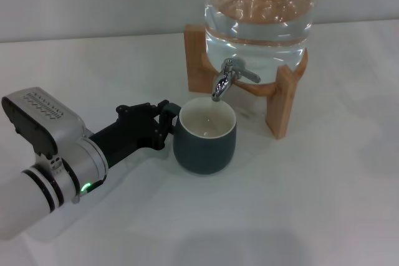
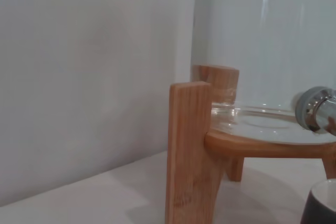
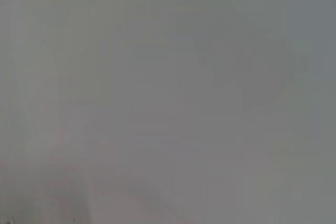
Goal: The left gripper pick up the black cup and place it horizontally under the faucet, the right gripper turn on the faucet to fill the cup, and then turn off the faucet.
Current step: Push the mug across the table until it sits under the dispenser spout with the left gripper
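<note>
One black cup [image 1: 204, 136] upright under faucet [image 1: 225, 81] | left pincer [image 1: 168, 118] clamps its handle side

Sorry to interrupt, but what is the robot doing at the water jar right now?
The left claw is at the handle side of the black cup, which stands upright on the table right under the faucet of the glass jar. No water is running, and the cup looks empty. The right arm is out of sight.

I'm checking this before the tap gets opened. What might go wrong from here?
The chrome lever faucet points at the far rim of the squat dark grey-black cup, so water may splash outside. The left gripper sits at the cup's handle side; pulling away might nudge the cup. The right gripper isn't visible anywhere.
</note>
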You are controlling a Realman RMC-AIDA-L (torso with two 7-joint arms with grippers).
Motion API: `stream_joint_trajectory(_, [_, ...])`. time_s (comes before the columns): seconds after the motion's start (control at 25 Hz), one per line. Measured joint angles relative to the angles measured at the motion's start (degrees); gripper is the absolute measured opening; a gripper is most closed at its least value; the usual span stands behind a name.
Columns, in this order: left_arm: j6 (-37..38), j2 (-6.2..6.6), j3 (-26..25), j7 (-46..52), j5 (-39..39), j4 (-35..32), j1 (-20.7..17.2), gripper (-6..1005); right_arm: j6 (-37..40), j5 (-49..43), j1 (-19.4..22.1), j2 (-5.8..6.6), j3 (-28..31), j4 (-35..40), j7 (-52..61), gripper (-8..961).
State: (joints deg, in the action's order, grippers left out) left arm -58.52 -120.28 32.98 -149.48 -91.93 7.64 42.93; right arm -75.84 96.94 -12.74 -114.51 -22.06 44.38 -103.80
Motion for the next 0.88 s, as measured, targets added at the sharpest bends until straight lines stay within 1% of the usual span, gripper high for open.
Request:
stream_joint_trajectory(0.68, [0.02, 0.05, 0.08, 0.07, 0.13, 0.01, 0.66, 173, 0.0, 0.0, -0.12, 0.0, 0.02, -0.02, -0.03, 840])
stream_joint_trajectory(0.88, [-0.18, 0.05, -0.07, 0.67, 1.85, 0.04, 0.62, 175, 0.04, 0.0, -0.29, 0.0, 0.0, -0.05, -0.05, 840])
